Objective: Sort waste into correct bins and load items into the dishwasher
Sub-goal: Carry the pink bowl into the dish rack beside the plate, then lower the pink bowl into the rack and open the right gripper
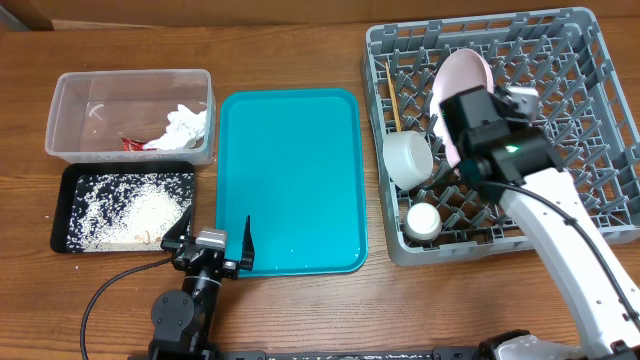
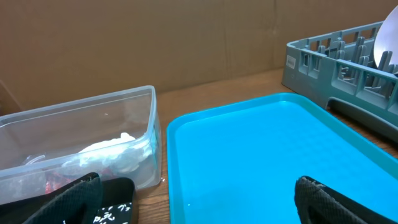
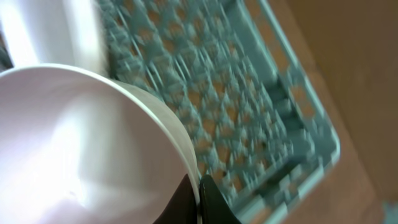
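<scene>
Two hands: right hand (image 3: 199, 194) pinches the rim of the small pinkish-white round plate (image 3: 87, 137) inside the square grey plastic lattice dish rack (image 1: 590, 60). Left hand (image 1: 213, 243) gapes empty beside the teal tray (image 1: 290, 180).

There are two robot arms, the left arm (image 1: 185, 315) and the right arm (image 1: 570, 240). On the table I count one dish rack (image 1: 600, 130), one teal tray (image 1: 290, 180), one clear tub (image 1: 130, 74) and one black tray (image 1: 60, 210). The rack has one pink plate (image 1: 468, 72), one bowl (image 1: 408, 158) and one cup (image 1: 422, 220). The chopsticks (image 1: 393, 98) lie very close together, so one or two, I cannot tell. The tub has one napkin (image 1: 185, 125) and one red wrapper (image 1: 133, 143). The rice grains (image 1: 135, 210) are too many to count.
</scene>
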You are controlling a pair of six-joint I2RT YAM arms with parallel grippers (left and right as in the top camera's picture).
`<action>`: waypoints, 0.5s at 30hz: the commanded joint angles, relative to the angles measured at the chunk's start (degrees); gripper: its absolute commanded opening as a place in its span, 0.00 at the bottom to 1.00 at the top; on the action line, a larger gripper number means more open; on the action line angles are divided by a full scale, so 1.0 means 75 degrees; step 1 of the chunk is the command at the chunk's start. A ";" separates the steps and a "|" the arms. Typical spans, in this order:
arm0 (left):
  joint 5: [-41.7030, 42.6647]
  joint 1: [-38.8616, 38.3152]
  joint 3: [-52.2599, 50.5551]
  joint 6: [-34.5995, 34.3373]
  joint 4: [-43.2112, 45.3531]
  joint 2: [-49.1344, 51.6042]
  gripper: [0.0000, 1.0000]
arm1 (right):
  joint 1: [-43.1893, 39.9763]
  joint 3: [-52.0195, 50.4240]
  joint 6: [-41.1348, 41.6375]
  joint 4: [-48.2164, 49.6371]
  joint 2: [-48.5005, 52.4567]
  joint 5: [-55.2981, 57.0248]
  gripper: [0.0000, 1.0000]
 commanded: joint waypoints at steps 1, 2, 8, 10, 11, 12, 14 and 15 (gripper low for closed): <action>-0.0050 0.0052 -0.0029 0.0140 0.0000 -0.0073 1.00 | -0.0256 0.0122 0.0720 -0.0318 -0.0041 -0.1005 0.04; -0.0050 0.0052 -0.0029 0.0140 0.0000 -0.0073 1.00 | -0.0280 0.0122 0.0720 -0.0455 0.0017 -0.1180 0.04; -0.0050 0.0052 -0.0029 0.0140 0.0000 -0.0073 1.00 | -0.0291 0.0119 0.0720 -0.0769 0.0466 -0.1192 0.04; -0.0050 0.0052 -0.0026 0.0140 0.0000 -0.0073 1.00 | -0.0303 0.0119 0.0717 -0.0533 0.0664 -0.0901 0.04; -0.0050 0.0052 -0.0026 0.0140 0.0000 -0.0073 1.00 | -0.0323 0.0119 0.0714 -0.0373 0.0761 -0.0731 0.04; -0.0050 0.0052 -0.0029 0.0140 0.0000 -0.0073 1.00 | -0.0353 0.0119 0.0659 -0.0134 0.0880 -0.0510 0.04; -0.0050 0.0052 -0.0029 0.0140 0.0000 -0.0073 1.00 | -0.0417 0.0119 0.0262 0.0501 0.1055 -0.0388 0.04; -0.0050 0.0052 -0.0029 0.0140 0.0000 -0.0073 1.00 | -0.0423 0.0119 0.0029 0.0799 0.1107 -0.0417 0.04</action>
